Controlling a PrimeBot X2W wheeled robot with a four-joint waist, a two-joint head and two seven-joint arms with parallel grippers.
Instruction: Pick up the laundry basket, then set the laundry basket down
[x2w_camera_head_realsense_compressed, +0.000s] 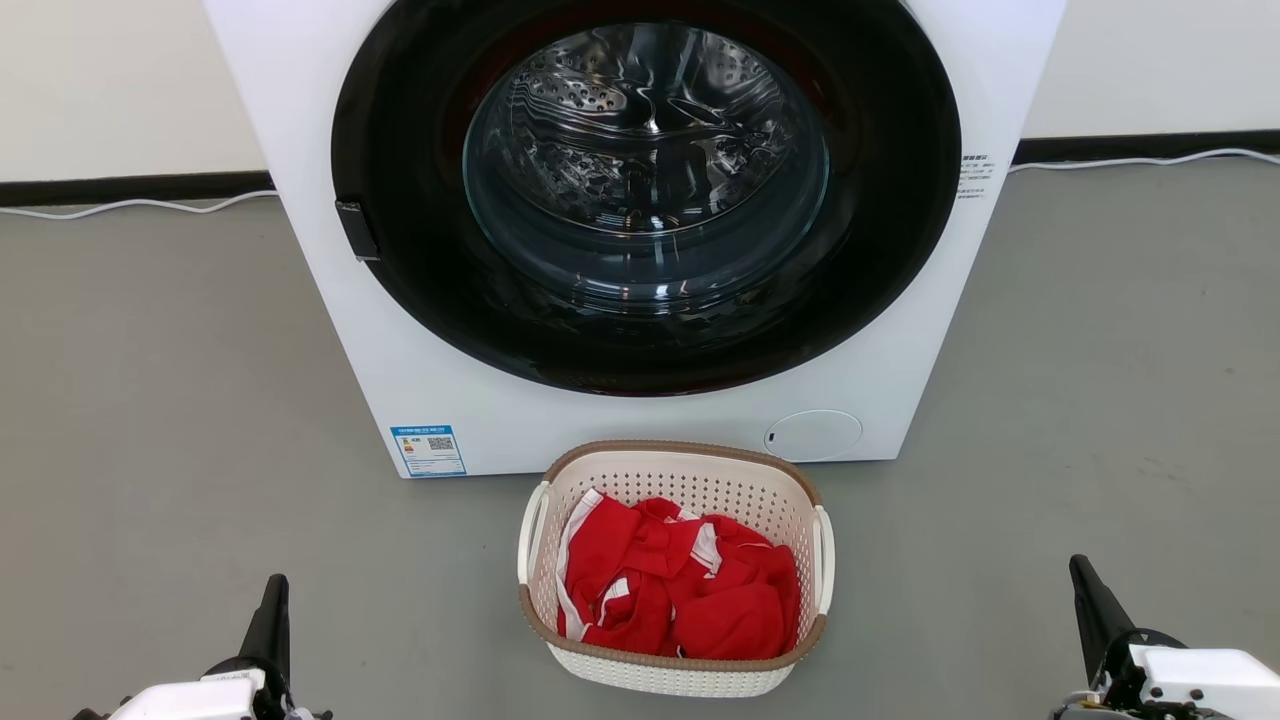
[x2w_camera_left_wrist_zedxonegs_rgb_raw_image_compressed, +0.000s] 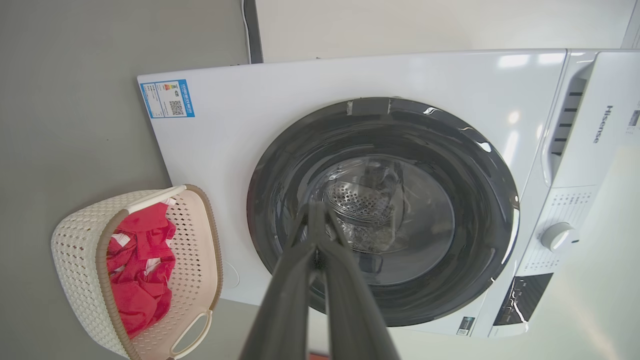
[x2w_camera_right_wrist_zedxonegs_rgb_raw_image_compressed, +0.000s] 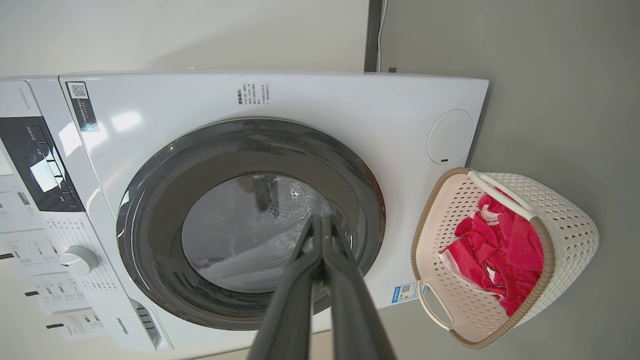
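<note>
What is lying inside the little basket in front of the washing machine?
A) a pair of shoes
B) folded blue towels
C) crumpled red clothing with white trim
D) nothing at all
C: the laundry basket holds a crumpled heap of red cloth with white edging.

Bright, even light leaves only soft, faint shadows on the floor (x2w_camera_head_realsense_compressed: 150, 400), glare streaks the glass and white front of the washer (x2w_camera_head_realsense_compressed: 620, 420), and both wrist views bow at the edges, with the close fingers (x2w_camera_left_wrist_zedxonegs_rgb_raw_image_compressed: 287, 300) slightly blurred.
</note>
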